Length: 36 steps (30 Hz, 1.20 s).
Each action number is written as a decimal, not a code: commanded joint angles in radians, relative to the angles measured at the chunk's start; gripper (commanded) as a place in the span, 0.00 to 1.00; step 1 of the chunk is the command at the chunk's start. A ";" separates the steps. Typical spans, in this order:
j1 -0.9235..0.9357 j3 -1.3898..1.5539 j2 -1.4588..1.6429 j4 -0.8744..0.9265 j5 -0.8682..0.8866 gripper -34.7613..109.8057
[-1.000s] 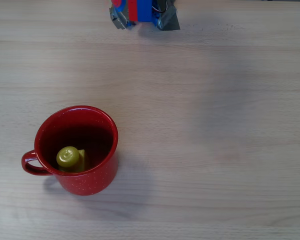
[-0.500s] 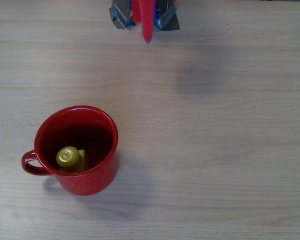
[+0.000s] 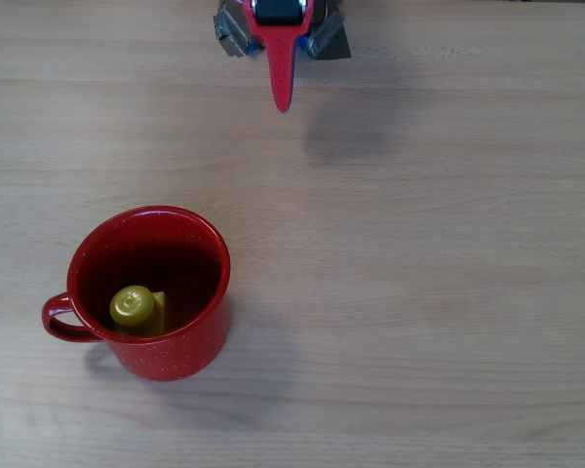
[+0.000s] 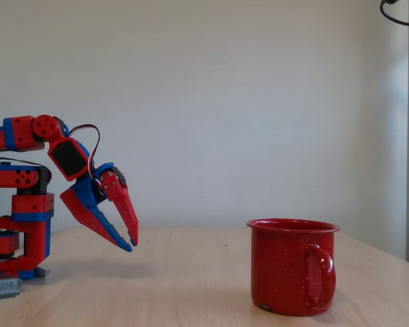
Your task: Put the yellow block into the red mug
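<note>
The red mug (image 3: 200,336) stands on the table at the lower left of the overhead view, handle pointing left. The yellow block (image 3: 135,308) lies inside it on the bottom, stud up, near the handle side. In the fixed view the mug (image 4: 290,267) stands at the right and its wall hides the block. My gripper (image 3: 283,101) hangs at the table's far edge, well away from the mug. In the fixed view the gripper (image 4: 130,244) points down and to the right above the table, its fingertips nearly together with nothing between them.
The arm's base (image 4: 17,252) sits at the left of the fixed view, at the top edge of the overhead view. Bare wooden tabletop (image 3: 419,263) lies between the arm and the mug. A plain wall stands behind.
The gripper has come down toward the table and drawn back a little toward the base, its red finger now reaching further into the overhead view. The mug and the block have not moved.
</note>
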 commanded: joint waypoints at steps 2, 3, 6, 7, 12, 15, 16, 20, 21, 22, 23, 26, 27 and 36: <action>-0.003 0.002 0.048 0.037 -0.002 0.24; -0.006 0.003 0.051 0.038 -0.015 0.24; -0.012 0.006 0.071 0.055 -0.054 0.24; -0.012 0.006 0.077 0.061 -0.061 0.24; -0.006 0.014 0.126 0.098 -0.066 0.24; -0.003 0.012 0.126 0.103 -0.069 0.24; -0.003 0.012 0.126 0.103 -0.069 0.24; 0.006 0.012 0.126 0.103 -0.054 0.24; 0.008 0.012 0.126 0.103 -0.051 0.24; 0.008 0.012 0.126 0.103 -0.052 0.24; 0.008 0.012 0.126 0.103 -0.052 0.24; 0.008 0.012 0.126 0.103 -0.052 0.24; 0.008 0.012 0.126 0.103 -0.052 0.24; 0.008 0.012 0.126 0.103 -0.052 0.24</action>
